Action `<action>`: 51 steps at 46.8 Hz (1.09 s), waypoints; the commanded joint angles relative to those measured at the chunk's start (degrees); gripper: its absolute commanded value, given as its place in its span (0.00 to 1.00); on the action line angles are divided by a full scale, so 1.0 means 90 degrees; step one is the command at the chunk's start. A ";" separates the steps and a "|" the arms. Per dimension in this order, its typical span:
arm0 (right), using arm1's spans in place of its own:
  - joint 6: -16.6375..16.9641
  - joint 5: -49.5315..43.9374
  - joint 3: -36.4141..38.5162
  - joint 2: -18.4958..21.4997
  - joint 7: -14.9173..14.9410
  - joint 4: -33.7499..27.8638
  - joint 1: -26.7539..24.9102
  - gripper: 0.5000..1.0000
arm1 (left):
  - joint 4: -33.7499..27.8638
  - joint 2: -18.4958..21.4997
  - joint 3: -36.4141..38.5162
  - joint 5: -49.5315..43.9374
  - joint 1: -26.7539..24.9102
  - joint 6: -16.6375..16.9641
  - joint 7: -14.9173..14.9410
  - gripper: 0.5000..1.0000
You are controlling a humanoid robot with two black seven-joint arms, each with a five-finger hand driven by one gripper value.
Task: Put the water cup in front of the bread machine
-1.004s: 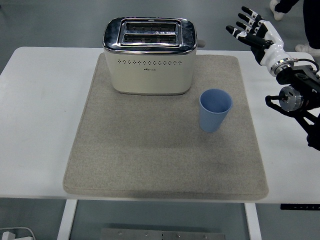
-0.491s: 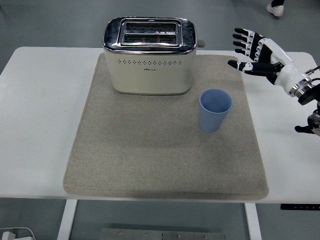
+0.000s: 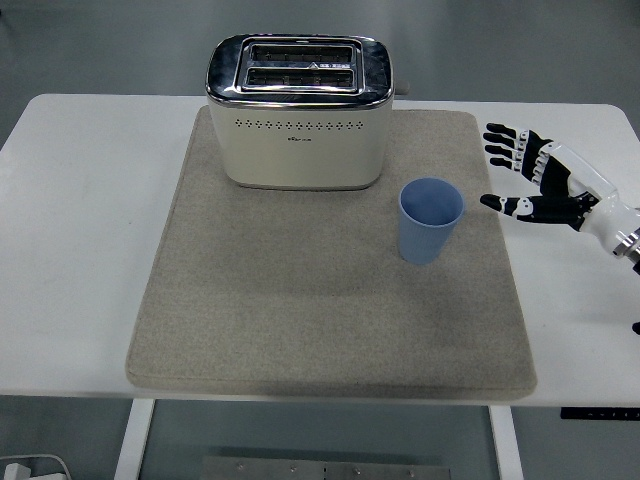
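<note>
A light blue water cup (image 3: pixel 431 220) stands upright and empty on the grey mat (image 3: pixel 300 310), a little to the right of and nearer than the cream toaster (image 3: pixel 298 112), which sits at the mat's far edge. My right hand (image 3: pixel 512 176) hovers to the right of the cup over the mat's right border. Its fingers are spread, its thumb points toward the cup, and it holds nothing. A short gap separates the thumb tip from the cup. The left arm does not show.
The white table (image 3: pixel 80 230) extends around the mat on both sides. The toaster's lever knob (image 3: pixel 402 89) sticks out on its right side.
My right hand has come down from the far right corner of the table and moved nearer, now level with the cup on its right. The cup and toaster have not moved.
</note>
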 commanded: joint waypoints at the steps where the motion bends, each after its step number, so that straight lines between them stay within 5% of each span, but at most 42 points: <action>1: -0.0019 -0.0031 -0.0006 -0.0080 0.0091 -0.0001 -0.0085 0.84 | 0.0004 0.0000 0.0000 0.0000 0.0000 0.0000 0.0000 1.00; 20: -0.0322 -0.0734 -0.0104 0.0164 0.0403 -0.0059 -0.0662 0.84 | -0.0005 0.0000 0.0000 0.0000 0.0000 0.0000 0.0000 1.00; 51: -0.0820 -0.0714 -0.0378 0.1346 0.0023 -0.0655 -0.0545 0.84 | -0.0005 0.0000 0.0000 0.0000 0.0000 0.0000 0.0000 1.00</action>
